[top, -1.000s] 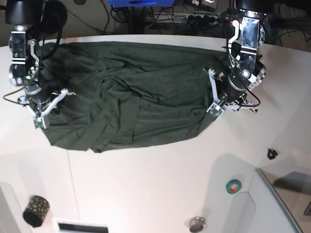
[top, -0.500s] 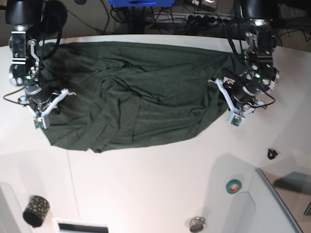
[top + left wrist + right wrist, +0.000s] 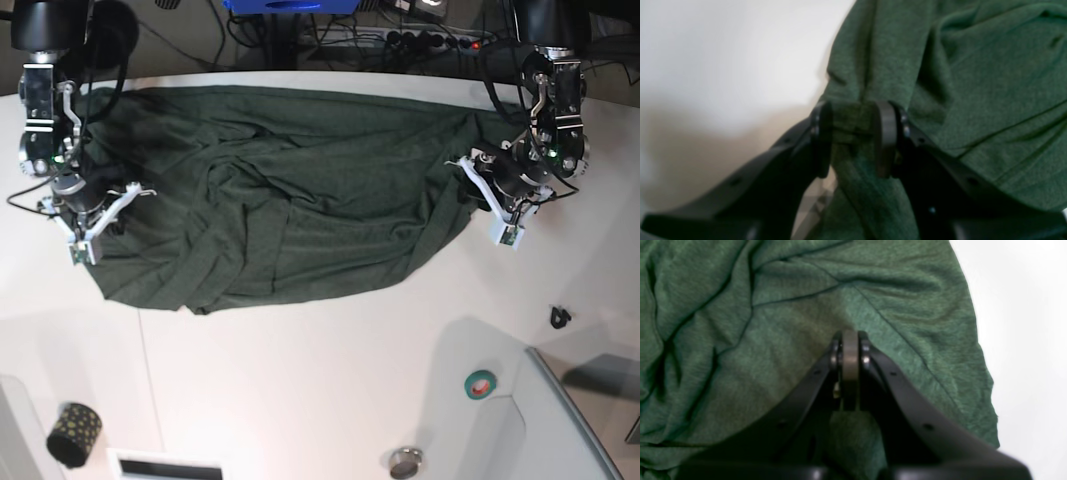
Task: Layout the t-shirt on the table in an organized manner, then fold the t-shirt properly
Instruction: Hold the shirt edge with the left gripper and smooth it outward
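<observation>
Left pincer [image 3: 851,138] part open at t-shirt [image 3: 973,83] edge; table [image 3: 723,50] alongside.

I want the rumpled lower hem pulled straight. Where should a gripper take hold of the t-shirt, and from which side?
Judging by its pose, grip the t-shirt at the free lower hem corner near the camera. It lies thin on the bare table, so come in low from that open near side. The left gripper is still part open at the right-side edge.
</observation>
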